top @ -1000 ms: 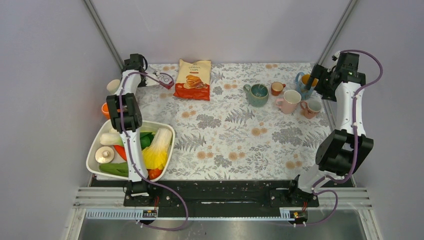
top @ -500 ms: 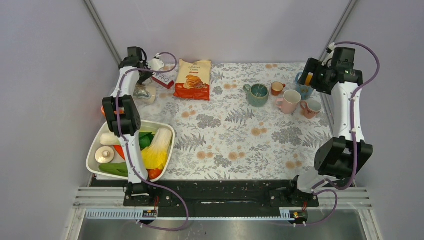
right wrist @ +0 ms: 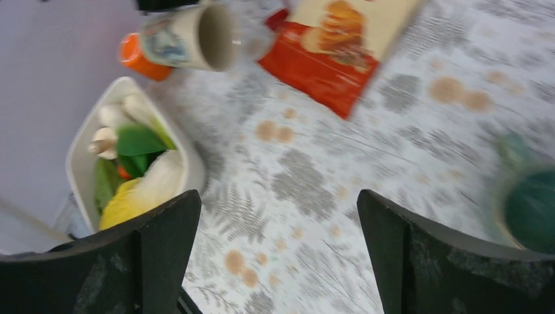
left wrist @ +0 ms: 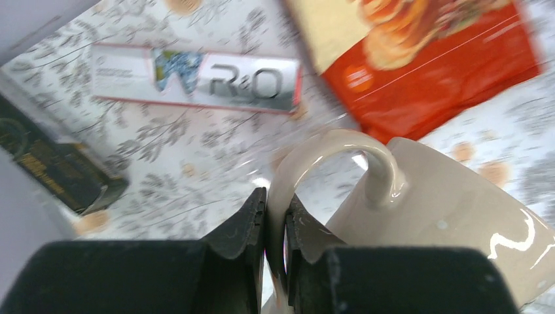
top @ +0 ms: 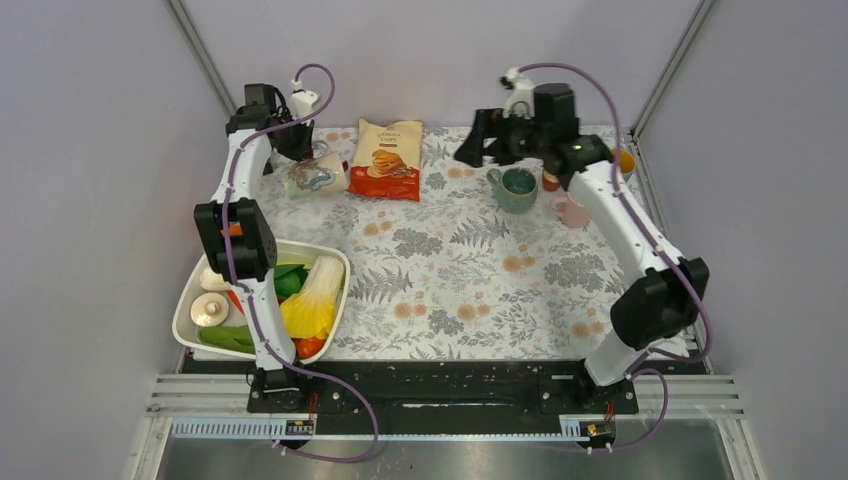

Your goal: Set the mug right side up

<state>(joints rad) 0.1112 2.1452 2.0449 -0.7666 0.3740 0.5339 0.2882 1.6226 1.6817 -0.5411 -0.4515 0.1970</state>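
The mug (top: 318, 178) is cream with a printed picture and is held tilted on its side in the air above the far left of the table, just left of the crisp bag. My left gripper (top: 300, 155) is shut on the mug's handle (left wrist: 340, 147). In the left wrist view my left gripper (left wrist: 275, 199) pinches that loop, with the mug's body (left wrist: 445, 216) to the right. In the right wrist view the mug (right wrist: 190, 36) shows its open mouth facing right. My right gripper (top: 480, 138) hangs wide open and empty above the far middle of the table, fingers (right wrist: 278, 203) apart.
An orange crisp bag (top: 386, 160) lies at the far middle. A green mug (top: 515, 188), a small red cup (top: 550, 180) and a pink mug (top: 572, 210) stand at the far right. A white basin (top: 190, 300) of vegetables sits near left. A toothpaste box (left wrist: 196, 78) lies beyond the mug.
My left arm has swung the mug to the right, toward the crisp bag, holding its handle. My right arm has swept left from the far right corner to above the green mug.
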